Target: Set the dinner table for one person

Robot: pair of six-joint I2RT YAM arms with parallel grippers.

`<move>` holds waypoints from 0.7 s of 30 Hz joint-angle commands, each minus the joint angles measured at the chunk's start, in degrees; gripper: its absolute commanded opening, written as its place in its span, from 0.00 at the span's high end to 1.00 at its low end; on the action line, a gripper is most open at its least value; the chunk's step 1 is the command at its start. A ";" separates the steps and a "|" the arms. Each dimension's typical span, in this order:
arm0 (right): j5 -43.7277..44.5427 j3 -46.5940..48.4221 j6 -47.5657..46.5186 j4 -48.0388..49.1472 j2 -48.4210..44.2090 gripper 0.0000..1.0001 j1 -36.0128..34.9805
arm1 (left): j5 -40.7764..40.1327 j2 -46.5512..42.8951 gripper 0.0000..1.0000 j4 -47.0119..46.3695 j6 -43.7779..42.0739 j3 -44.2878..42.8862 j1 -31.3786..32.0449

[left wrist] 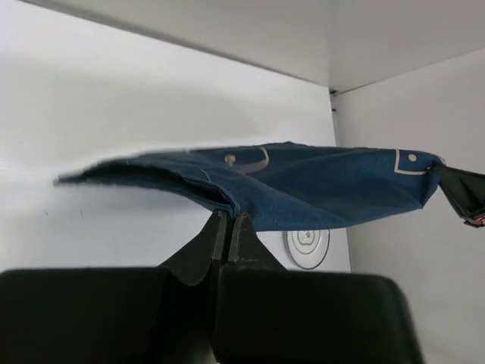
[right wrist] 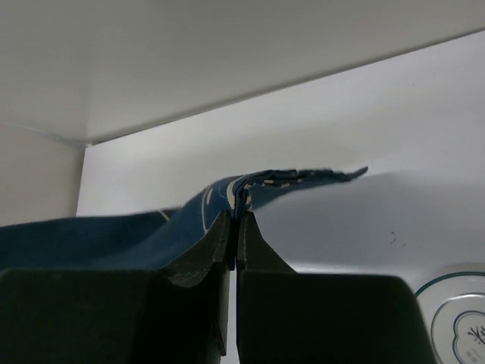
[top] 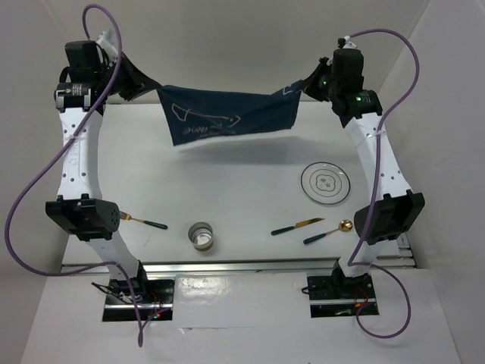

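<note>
The dinner table (top: pixel 227 182) is being taken up along its near half by loose tableware, while above its far half a navy placemat (top: pixel 227 114) with white drawings is being held clear of the surface, stretched between the two arms and sagging in the middle. Its left corner is being pinched by the clenched left gripper (left wrist: pixel 229 220), and its right corner is being clamped in the same way by the right gripper (right wrist: pixel 237 216). A round plate (top: pixel 325 183) is lying flat on the right, below the cloth's edge. Nearer the bases a small metal cup (top: pixel 202 235) is standing alone. Right of it a knife (top: pixel 297 226) and a spoon (top: pixel 328 232) are lying side by side. At the left, a fork (top: pixel 145 221) is being partly hidden by the left arm's elbow.
</note>
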State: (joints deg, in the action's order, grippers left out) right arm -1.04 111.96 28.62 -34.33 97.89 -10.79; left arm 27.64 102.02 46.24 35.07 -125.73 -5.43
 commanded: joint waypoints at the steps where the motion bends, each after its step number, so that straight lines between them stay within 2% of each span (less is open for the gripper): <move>1: -1.51 -0.23 -1.02 4.62 -2.96 1.00 1.11 | 5.06 0.11 1.00 -4.58 1.93 -1.02 -2.56; 3: -1.51 -3.57 -1.02 5.84 -4.80 1.00 1.12 | 5.06 -3.12 1.00 -6.33 1.93 3.45 -2.57; 4: -2.21 -8.47 -1.02 6.37 -5.59 1.00 1.12 | 5.06 -4.97 1.00 -7.73 1.93 10.96 -2.57; 6: -3.88 -14.64 0.72 8.73 -8.67 1.00 1.12 | 4.54 -10.92 1.00 -11.32 1.93 19.25 -2.57; 7: -4.67 -21.11 1.34 9.53 -9.81 1.00 1.12 | 4.53 -12.88 1.00 -12.04 1.93 26.78 -2.57; 10: -6.86 -30.98 3.11 12.61 -14.64 1.00 0.60 | 4.00 -19.03 1.00 -12.75 0.26 37.63 -2.57; 11: -7.57 -37.54 3.80 13.40 -15.87 1.00 -0.10 | 4.52 -20.35 1.00 -12.75 -0.52 44.71 -2.57; 12: -8.45 -40.74 3.81 14.10 -17.89 0.91 -0.11 | 4.53 -21.67 0.95 -12.14 -0.53 48.00 -2.57; 14: -9.33 -48.63 3.81 14.73 -19.22 0.55 -2.74 | 4.53 -25.10 0.69 -11.61 -2.63 56.42 -3.09; 15: -7.77 -50.59 3.81 13.07 -20.27 0.39 -3.62 | 3.49 -25.81 0.53 -10.22 -3.16 58.04 -3.09; 16: -6.27 -52.18 4.33 12.45 -20.80 0.25 -4.15 | 0.86 -25.82 0.27 -9.25 -4.64 59.19 -3.09; 17: -3.91 -54.46 4.34 12.44 -20.81 0.20 -4.68 | -0.47 -26.60 0.16 -7.76 -5.36 59.72 -3.62; 19: -2.57 -54.48 4.95 11.74 -21.69 0.17 -5.21 | -4.93 -26.61 0.05 -7.21 -6.59 58.68 -3.62; 21: -1.33 -53.00 4.95 11.04 -21.69 0.20 -5.21 | -7.41 -25.29 0.05 -6.51 -7.20 56.31 -3.10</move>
State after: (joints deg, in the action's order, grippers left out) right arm -5.80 56.55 32.82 -25.74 79.94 -16.05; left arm 25.34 77.69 40.86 31.29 -65.49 -8.49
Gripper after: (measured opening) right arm 0.809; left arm 0.951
